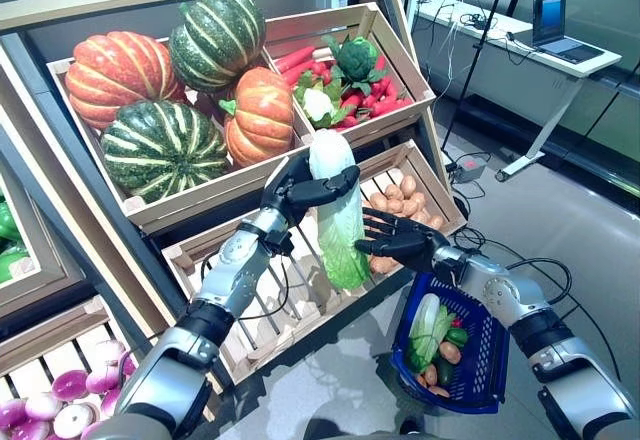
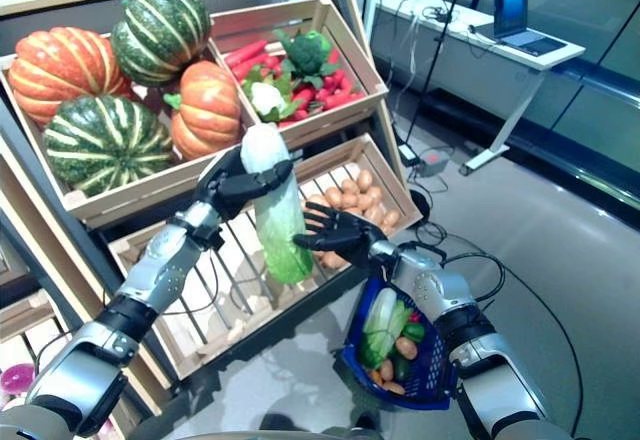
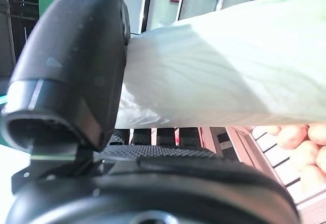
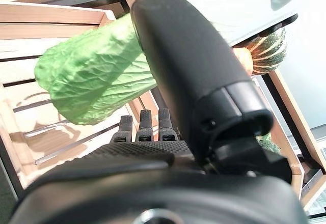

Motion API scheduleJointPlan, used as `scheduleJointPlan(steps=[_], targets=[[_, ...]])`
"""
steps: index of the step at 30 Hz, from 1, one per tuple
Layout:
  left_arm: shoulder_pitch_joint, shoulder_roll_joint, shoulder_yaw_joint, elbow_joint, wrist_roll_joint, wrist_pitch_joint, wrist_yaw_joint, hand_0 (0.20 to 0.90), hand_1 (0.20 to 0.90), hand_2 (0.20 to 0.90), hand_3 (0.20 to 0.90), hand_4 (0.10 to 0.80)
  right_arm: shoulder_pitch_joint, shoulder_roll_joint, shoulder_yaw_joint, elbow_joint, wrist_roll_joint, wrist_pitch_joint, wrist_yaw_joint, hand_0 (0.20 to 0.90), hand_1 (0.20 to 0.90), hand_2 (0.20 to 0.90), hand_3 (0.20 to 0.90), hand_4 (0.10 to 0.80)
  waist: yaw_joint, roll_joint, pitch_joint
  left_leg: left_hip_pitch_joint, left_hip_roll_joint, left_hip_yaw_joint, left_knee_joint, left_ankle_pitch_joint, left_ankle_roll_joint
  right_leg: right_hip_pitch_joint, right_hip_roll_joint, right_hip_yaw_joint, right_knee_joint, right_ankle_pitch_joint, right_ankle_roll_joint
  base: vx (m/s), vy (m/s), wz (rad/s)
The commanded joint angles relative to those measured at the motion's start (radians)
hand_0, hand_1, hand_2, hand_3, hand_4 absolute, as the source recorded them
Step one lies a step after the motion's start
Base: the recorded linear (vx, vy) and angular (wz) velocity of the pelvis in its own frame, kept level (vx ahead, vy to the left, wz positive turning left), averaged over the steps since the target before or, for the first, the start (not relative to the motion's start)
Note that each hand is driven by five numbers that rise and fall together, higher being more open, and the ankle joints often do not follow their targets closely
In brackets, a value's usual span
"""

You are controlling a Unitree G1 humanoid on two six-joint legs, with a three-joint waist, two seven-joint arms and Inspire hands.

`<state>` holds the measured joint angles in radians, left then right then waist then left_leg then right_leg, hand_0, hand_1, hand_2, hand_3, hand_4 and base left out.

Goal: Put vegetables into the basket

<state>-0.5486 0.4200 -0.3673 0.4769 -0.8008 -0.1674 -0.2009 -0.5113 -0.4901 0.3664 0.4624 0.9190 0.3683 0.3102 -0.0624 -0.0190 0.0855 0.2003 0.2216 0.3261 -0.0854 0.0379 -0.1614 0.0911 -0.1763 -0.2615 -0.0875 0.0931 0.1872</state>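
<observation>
While the cabbage is hanging in mid-air, the scene is reading like this, largest thing first:
Shelf (image 1: 150, 210): the wooden stand is filling the background, its upper crates carrying pumpkins (image 1: 165, 90) and a mix of red vegetables with broccoli (image 1: 345, 80), its lower crate carrying potatoes (image 1: 400, 200) at the right end
Basket (image 1: 490, 360): the blue basket is standing on the floor on the right, by the right forearm, already carrying a few greens and small vegetables
Cabbage (image 1: 335, 210): the long pale-green napa cabbage is hanging nearly upright in front of the lower crate, white stem end up, leafy end down, clear of the shelf
Left hand (image 1: 300, 192): it is clamping the cabbage near its white upper end, fingers and thumb curling round it
Right hand (image 1: 400, 240): it is spreading open just beside the cabbage's leafy lower half, fingers straight and reaching toward it; whether they are touching is hard to tell
Key relation: the basket is lying below and to the right of the cabbage, nearer the right hand; the cabbage's long axis is running vertically, so I judge it is needing to travel right and down, leafy end first, into the basket's open top
Risk: the cabbage is looking long against the basket's opening
</observation>
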Motion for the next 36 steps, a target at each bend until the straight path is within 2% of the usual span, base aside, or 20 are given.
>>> scheduleJointPlan(steps=[1, 14, 21, 25, 31, 36], targets=[[-0.085, -0.045, 0.0, -0.117, -0.031, -0.046, -0.034, 0.3, 0.3, 0.3, 0.3, 0.4, -0.181, 0.062, -0.007, -0.052, 0.071, -0.06, 0.06, 0.9, 0.9, 0.9, 0.9, 0.8, 0.016, -0.021, -0.087, -0.059, -0.048, -0.052, 0.001, -0.018, 0.036, 0.035, 0.013, -0.018, 0.01, -0.052, -0.038, 0.007, 0.0, 0.05], [-0.059, -0.119, -0.053, -0.228, -0.097, -0.004, -0.036, 0.3, 0.3, 0.3, 0.3, 0.4, -0.192, 0.106, 0.053, -0.024, 0.037, -0.016, 0.048, 0.9, 0.9, 0.9, 0.9, 0.8, 0.026, -0.026, -0.083, -0.052, -0.057, -0.069, -0.002, -0.023, 0.042, 0.044, 0.005, -0.008, 0.006, -0.046, -0.034, 0.022, 0.009, 0.04], [-0.06, -0.158, -0.087, -0.269, -0.143, 0.007, -0.08, 0.3, 0.3, 0.3, 0.3, 0.4, -0.21, 0.153, 0.077, 0.046, 0.157, 0.042, 0.079, 0.9, 0.9, 0.9, 0.9, 0.8, 0.04, -0.028, -0.089, -0.049, -0.06, -0.078, -0.002, -0.028, 0.043, 0.054, 0.0, -0.009, 0.001, -0.044, -0.032, 0.025, 0.015, 0.04], [-0.054, -0.176, -0.099, -0.275, -0.213, 0.043, -0.16, 0.3, 0.3, 0.3, 0.3, 0.4, -0.213, 0.197, 0.058, 0.072, 0.283, 0.08, 0.16, 0.9, 0.9, 0.9, 0.9, 0.8, 0.048, -0.026, -0.093, -0.051, -0.061, -0.087, -0.002, -0.031, 0.044, 0.055, -0.002, -0.011, 0.001, -0.043, -0.032, 0.014, 0.019, 0.06], [-0.041, -0.197, -0.116, -0.268, -0.292, 0.102, -0.26, 0.3, 0.3, 0.3, 0.3, 0.4, -0.226, 0.212, 0.033, 0.147, 0.289, 0.098, 0.244, 0.9, 0.9, 0.9, 0.9, 0.8, 0.058, -0.023, -0.104, -0.052, -0.062, -0.099, -0.002, -0.037, 0.044, 0.057, -0.006, -0.012, 0.0, -0.044, -0.03, 0.019, 0.022, 0.11], [-0.032, -0.224, -0.119, -0.263, -0.404, 0.16, -0.355, 0.3, 0.3, 0.3, 0.3, 0.4, -0.262, 0.216, 0.012, 0.188, 0.373, 0.123, 0.404, 0.9, 0.9, 0.9, 0.9, 0.8, 0.066, -0.023, -0.111, -0.053, -0.062, -0.105, -0.002, -0.039, 0.044, 0.058, -0.008, -0.013, 0.0, -0.043, -0.029, 0.006, 0.009, 0.05]])
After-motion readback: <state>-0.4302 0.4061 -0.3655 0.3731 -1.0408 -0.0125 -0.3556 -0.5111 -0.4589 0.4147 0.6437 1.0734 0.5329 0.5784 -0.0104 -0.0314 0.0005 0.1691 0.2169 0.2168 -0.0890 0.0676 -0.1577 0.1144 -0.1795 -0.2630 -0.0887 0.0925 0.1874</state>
